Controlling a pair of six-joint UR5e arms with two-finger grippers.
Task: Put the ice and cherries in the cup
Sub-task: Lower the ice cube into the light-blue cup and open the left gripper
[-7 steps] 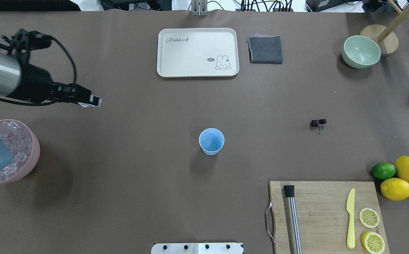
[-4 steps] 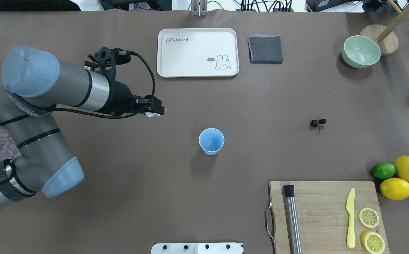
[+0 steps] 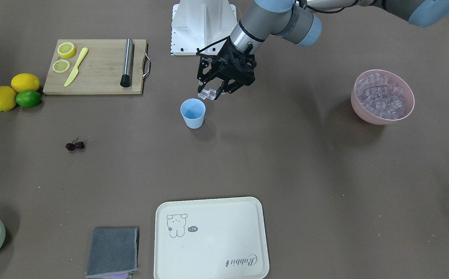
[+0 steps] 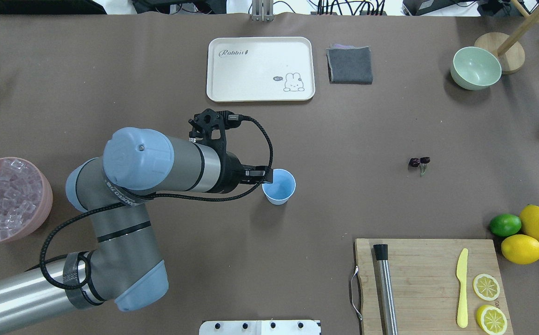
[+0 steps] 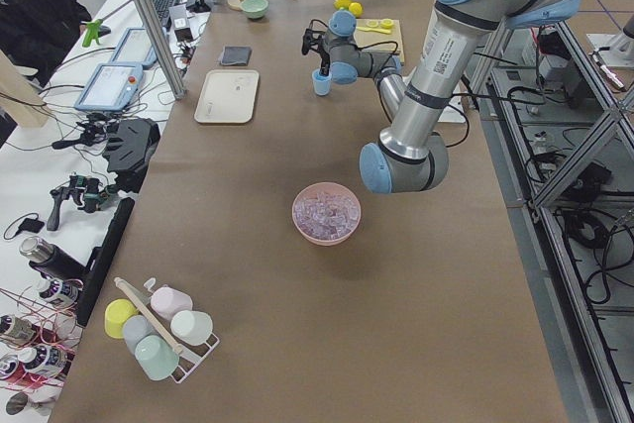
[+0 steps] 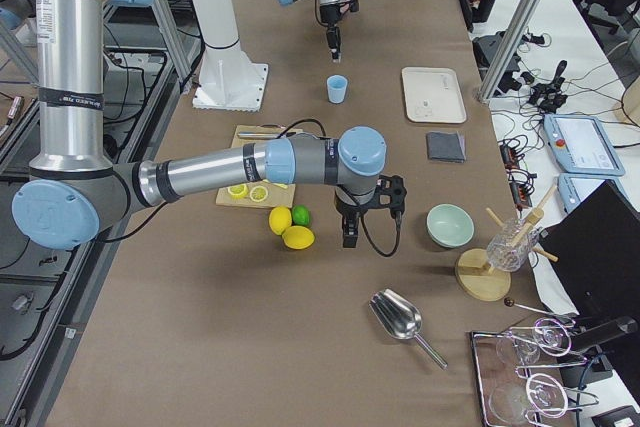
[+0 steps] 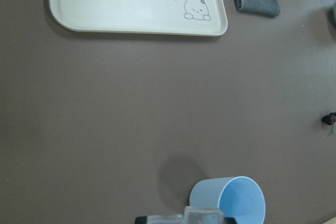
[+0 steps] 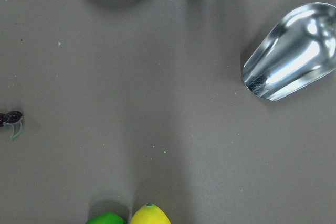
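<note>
Your left gripper (image 3: 211, 93) is clamped on a small clump of ice (image 3: 207, 93), the fingers narrowed around it. It hangs just above the cup (image 3: 193, 112), at the rim on the robot's left side rather than over the middle of the mouth. The cup stands upright on the brown table (image 4: 343, 135), well apart from everything else. The tray (image 4: 250, 70) lies on its far side, the cutting board (image 4: 427, 279) towards the robot's right, and the cherries (image 4: 419, 161) lie well off to the right on bare table. The pink bowl (image 4: 46, 204) full of ice sits at the overhead picture's left edge, behind the arm's elbow.

The front-facing view gives you the grip: clear cubes between the fingertips. Overhead, the wrist and cable cover the fingers, and you see only the tip meeting the cup's rim. The left wrist view puts the cubes at its bottom edge beside the cup's wall, with the cherries at its right edge.

Your right gripper (image 6: 349, 237) shows only in the right side view, hanging near the lemons and lime (image 6: 292, 227). Its fingers are wide apart. Its wrist view shows the metal scoop (image 8: 291, 51) and the cherries, but no fingers.
</note>
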